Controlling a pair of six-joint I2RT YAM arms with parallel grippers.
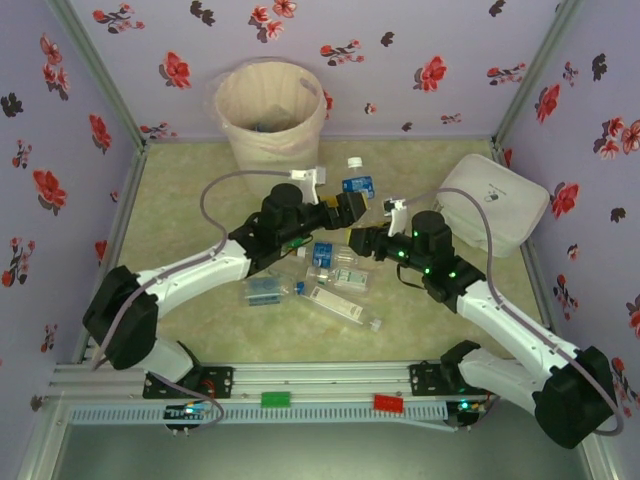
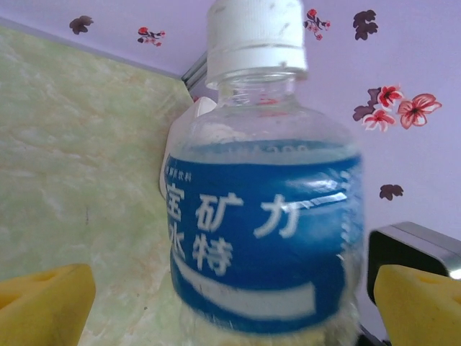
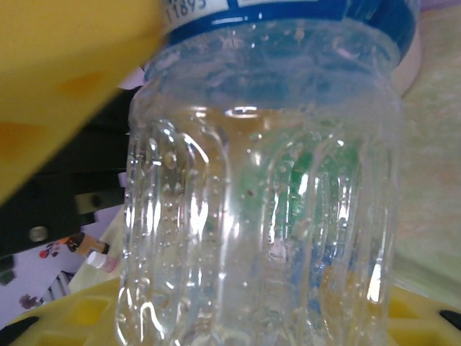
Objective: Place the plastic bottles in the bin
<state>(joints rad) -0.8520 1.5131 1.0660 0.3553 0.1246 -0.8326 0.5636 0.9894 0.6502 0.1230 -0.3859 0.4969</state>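
A white-capped bottle with a blue label was held upright in the air, right of the bin, between the wide-spread fingers of the left gripper. The right gripper was clamped on the clear lower part of that same bottle, well above the other bottles lying flat.

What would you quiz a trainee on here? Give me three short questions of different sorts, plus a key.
1. True or false: the left end effector is shut on the white-capped bottle.
2. Which one grips the white-capped bottle? A) left end effector B) right end effector
3. Fill in: the flat white box lies to the robot's ____.
Key: 1 false, it is open; 2 B; 3 right.
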